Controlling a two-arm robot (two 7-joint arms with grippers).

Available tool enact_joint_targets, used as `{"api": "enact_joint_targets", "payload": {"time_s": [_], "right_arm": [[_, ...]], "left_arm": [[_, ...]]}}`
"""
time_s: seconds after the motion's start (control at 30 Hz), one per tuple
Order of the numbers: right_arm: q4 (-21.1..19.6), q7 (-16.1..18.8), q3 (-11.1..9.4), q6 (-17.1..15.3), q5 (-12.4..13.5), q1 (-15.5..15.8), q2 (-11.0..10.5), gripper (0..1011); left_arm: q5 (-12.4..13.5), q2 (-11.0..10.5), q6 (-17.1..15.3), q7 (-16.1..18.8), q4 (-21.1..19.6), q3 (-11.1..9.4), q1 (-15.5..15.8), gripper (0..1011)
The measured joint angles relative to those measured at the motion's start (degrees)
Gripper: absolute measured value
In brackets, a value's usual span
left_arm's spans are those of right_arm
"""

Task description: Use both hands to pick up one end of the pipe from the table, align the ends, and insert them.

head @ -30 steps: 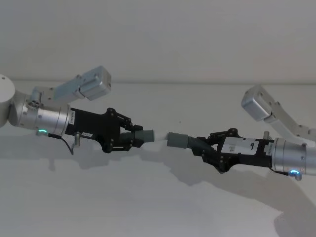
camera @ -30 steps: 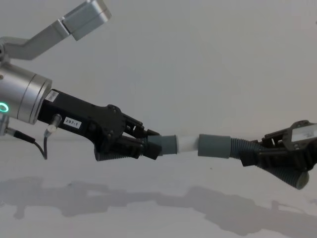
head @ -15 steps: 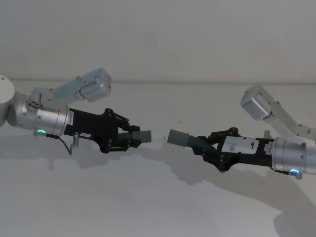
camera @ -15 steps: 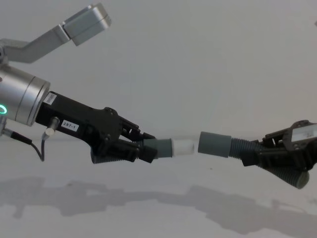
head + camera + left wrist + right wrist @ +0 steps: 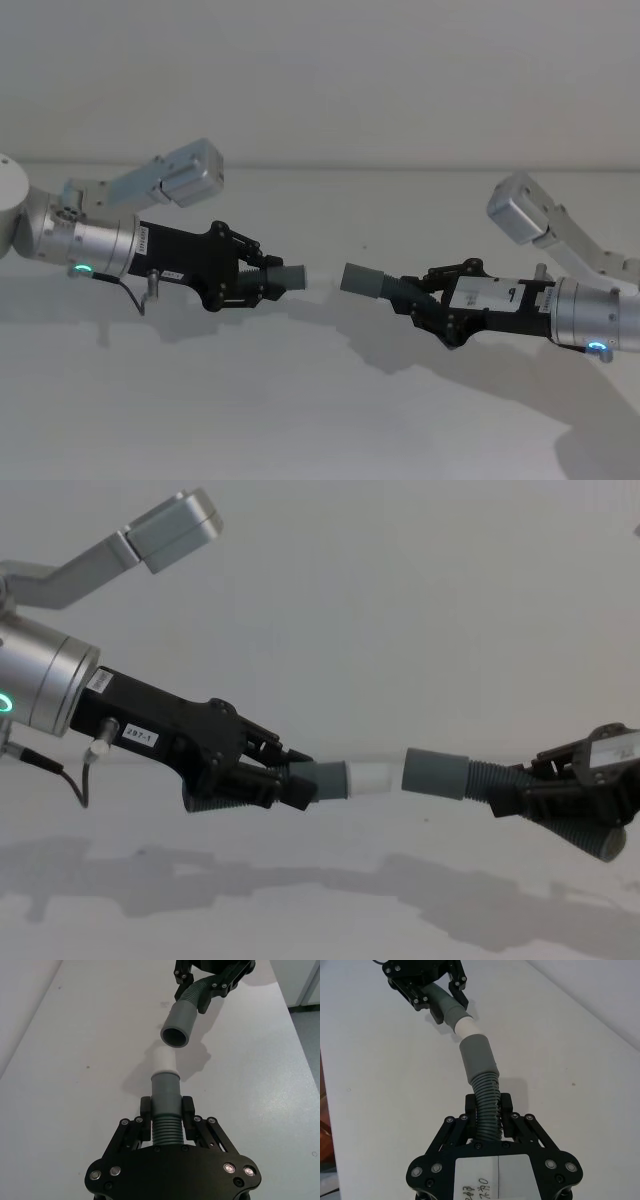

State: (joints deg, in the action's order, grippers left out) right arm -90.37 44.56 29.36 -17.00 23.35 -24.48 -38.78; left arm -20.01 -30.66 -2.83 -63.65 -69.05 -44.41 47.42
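Both pipe pieces are held above the table [image 5: 300, 420], end to end. My left gripper [image 5: 262, 283] is shut on the ribbed part of the left pipe piece [image 5: 325, 779]. Its white-tipped end [image 5: 375, 776] points at the other piece. On the right, my right gripper [image 5: 420, 295] is shut on the ribs of the right pipe piece [image 5: 385, 287], whose plain grey cuff [image 5: 435, 773] faces the white tip. A narrow gap separates the ends. In the left wrist view the open cuff [image 5: 178, 1022] sits slightly off the line of the white tip [image 5: 164, 1059].
Both arms' silver forearm links [image 5: 170, 175] [image 5: 530, 215] rise behind the grippers. A cable [image 5: 60, 770] loops under the left wrist. The table's far edge [image 5: 380, 168] meets a plain wall.
The left gripper drew back to the left, opening a gap between the white tip and the grey cuff. It has since stayed drawn back, so the gap is about as wide. The right gripper has barely moved.
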Motion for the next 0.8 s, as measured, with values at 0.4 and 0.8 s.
{"api": "enact_joint_targets", "payload": {"time_s": [0.4, 0.8], "right_arm": [[0.15, -0.13, 0.78, 0.24, 0.18, -0.43, -0.48, 274], [0.23, -0.24, 1.41, 0.47, 0.48, -0.67, -0.9, 274]], "left_arm": [[-0.68, -0.66, -0.51, 0.56, -0.94, -0.29, -0.39, 351], [-1.22, -1.25, -0.95, 1.13, -1.84, -0.68, -0.64, 351]]}}
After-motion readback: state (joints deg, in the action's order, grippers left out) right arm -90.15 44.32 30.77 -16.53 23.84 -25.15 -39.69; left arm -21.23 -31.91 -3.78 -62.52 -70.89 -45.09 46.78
